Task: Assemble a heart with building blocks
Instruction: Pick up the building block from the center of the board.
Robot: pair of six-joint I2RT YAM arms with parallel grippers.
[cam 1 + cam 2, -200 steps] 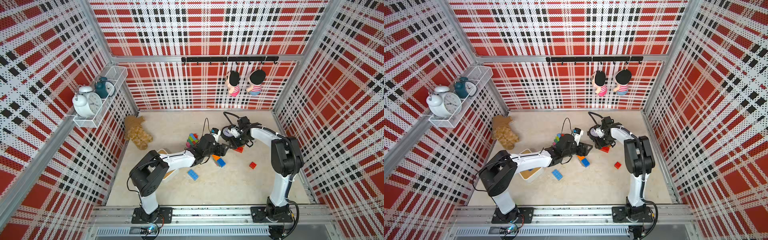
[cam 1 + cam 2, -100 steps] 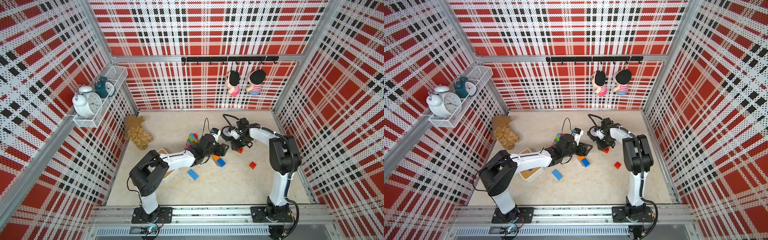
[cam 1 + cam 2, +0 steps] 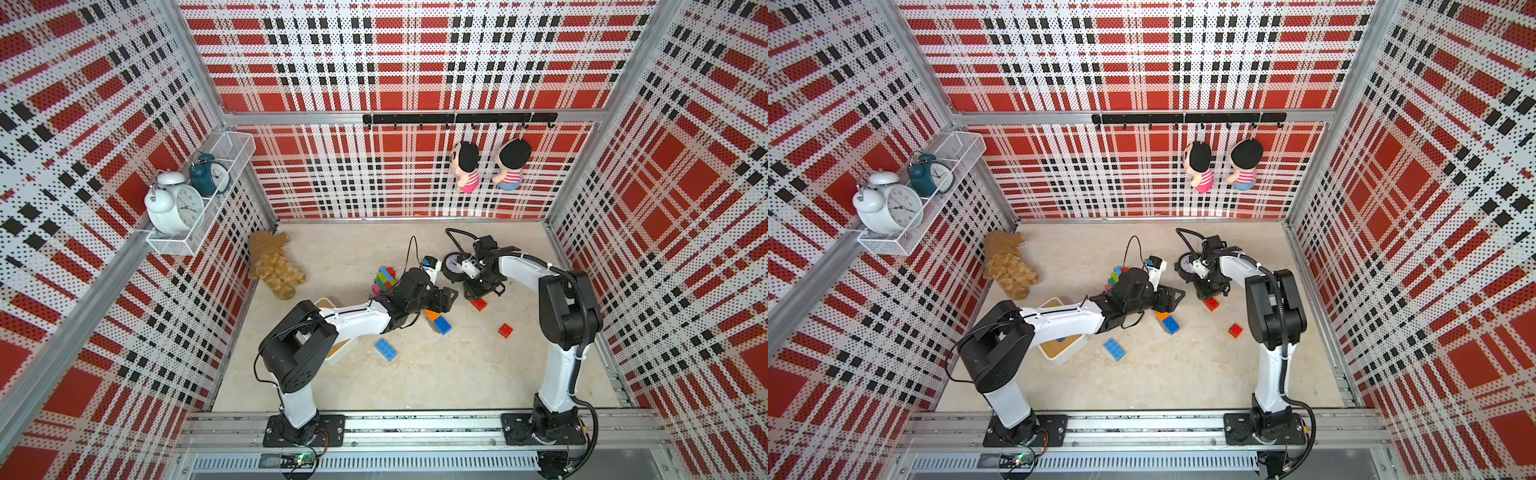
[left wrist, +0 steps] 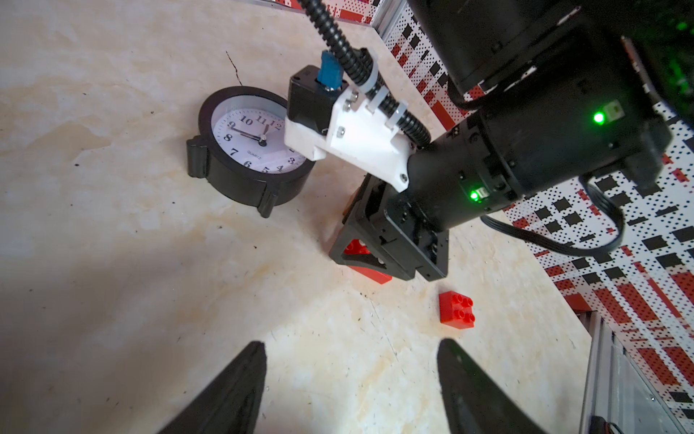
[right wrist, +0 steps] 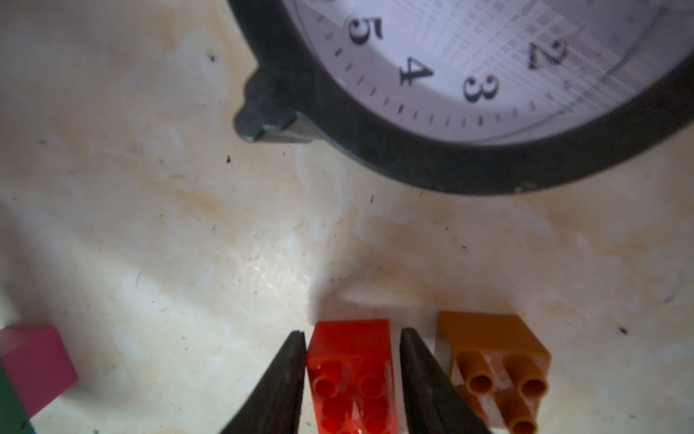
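My right gripper (image 5: 353, 331) is down at the floor and part open around a red brick (image 5: 353, 375), one finger on each side. In both top views that red brick (image 3: 478, 304) (image 3: 1211, 303) pokes out under the right gripper (image 3: 482, 293). An orange brick (image 5: 492, 349) lies just beside it, studs facing the camera. My left gripper (image 4: 351, 342) is open with only bare floor between its fingers. It hovers over a joined orange and blue brick pair (image 3: 438, 322). A small red brick (image 4: 456, 308) lies apart on the floor.
A black clock (image 5: 469, 112) lies face up just beyond the right gripper. A multi-coloured brick stack (image 3: 384, 279) stands behind the left arm. A loose blue brick (image 3: 386, 349), a white box (image 3: 340, 353) and a teddy bear (image 3: 276, 266) lie to the left.
The right gripper's fingers have closed in around the red brick, and the arm has shifted slightly left. The left arm has stayed where it was.
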